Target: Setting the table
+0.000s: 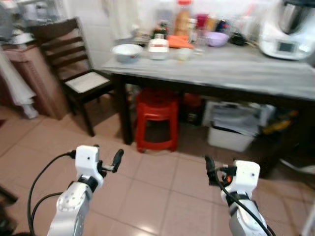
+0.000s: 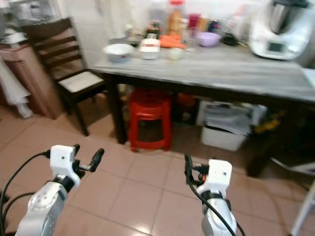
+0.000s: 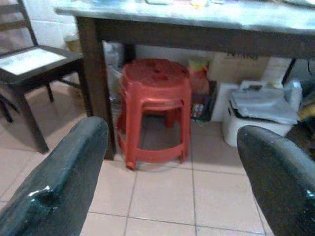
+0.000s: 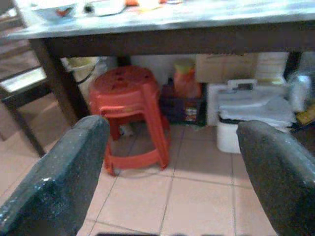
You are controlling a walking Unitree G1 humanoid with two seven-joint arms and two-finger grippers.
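A grey-topped table (image 1: 236, 69) with dark legs stands ahead of me. On its far left part sit a white bowl (image 1: 127, 51), a white lidded container (image 1: 158, 48), a purple bowl (image 1: 217, 38) and several bottles (image 1: 183, 19). My left gripper (image 1: 110, 158) and right gripper (image 1: 211, 169) are held at about table-top height over the tiled floor, well short of the table. In the wrist views the left gripper (image 3: 172, 137) and right gripper (image 4: 172, 132) both stand open with nothing between their fingers.
A stack of red plastic stools (image 1: 156, 118) stands under the table's left end, beside a white bin (image 1: 231, 132) and other clutter. A dark wooden chair (image 1: 74, 69) stands left of the table. A white kitchen appliance (image 1: 288, 34) sits at the table's far right.
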